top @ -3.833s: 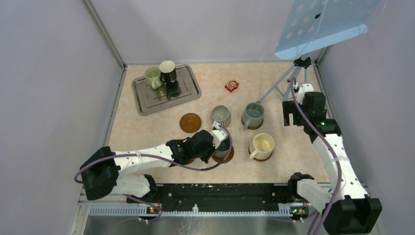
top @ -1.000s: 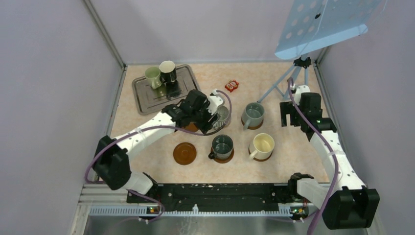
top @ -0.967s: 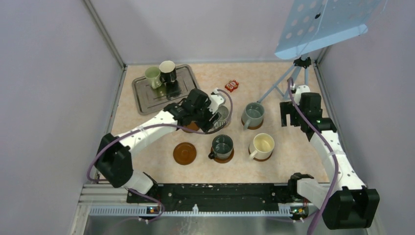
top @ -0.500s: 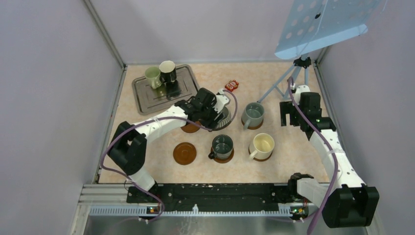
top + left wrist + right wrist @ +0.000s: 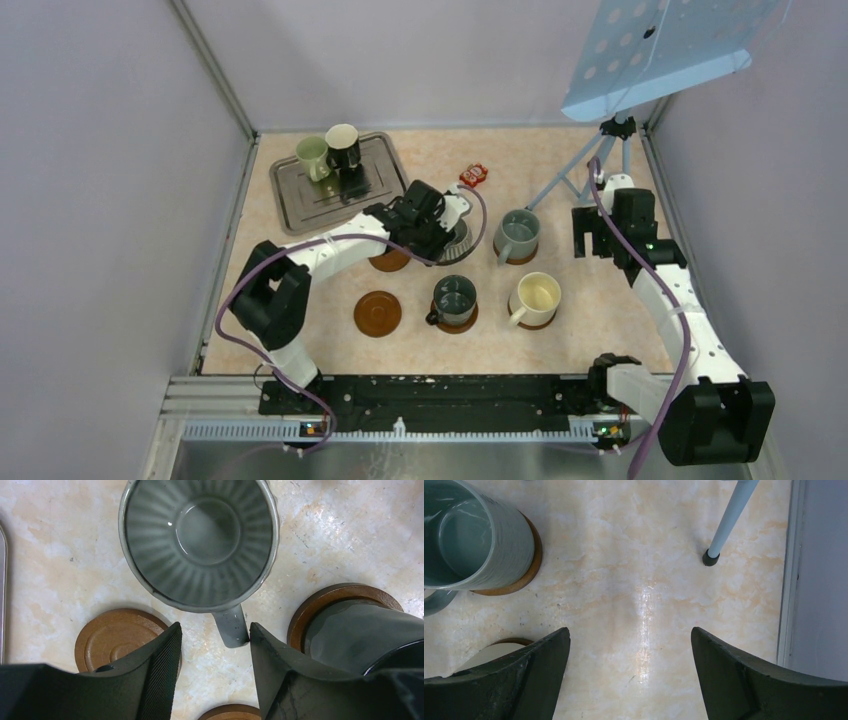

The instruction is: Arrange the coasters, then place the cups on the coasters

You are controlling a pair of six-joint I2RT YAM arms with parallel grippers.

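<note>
A ribbed grey cup [image 5: 200, 540] stands upright on the bare tabletop. Its handle [image 5: 231, 626] points in between the fingers of my left gripper [image 5: 214, 630], which is open; the handle touches the right finger and a gap remains on the left. From above, the left gripper [image 5: 443, 232] covers part of that cup [image 5: 460, 243]. An empty coaster [image 5: 114, 637] lies just left of it, and another empty coaster [image 5: 377, 313] lies nearer. The dark grey-green cup [image 5: 455, 298], cream cup [image 5: 535, 295] and grey-blue cup [image 5: 518, 234] each sit on a coaster. My right gripper [image 5: 630, 635] hangs open over bare table.
A metal tray [image 5: 300, 200] at the back left holds a pale green cup [image 5: 312, 156] and a black cup [image 5: 343, 148]. A red packet [image 5: 473, 175] lies behind the ribbed cup. A tripod leg [image 5: 726, 520] stands near the right wall [image 5: 819, 580].
My left arm has reached further forward, bringing its fingers around the ribbed cup's handle. The right arm has not moved.
</note>
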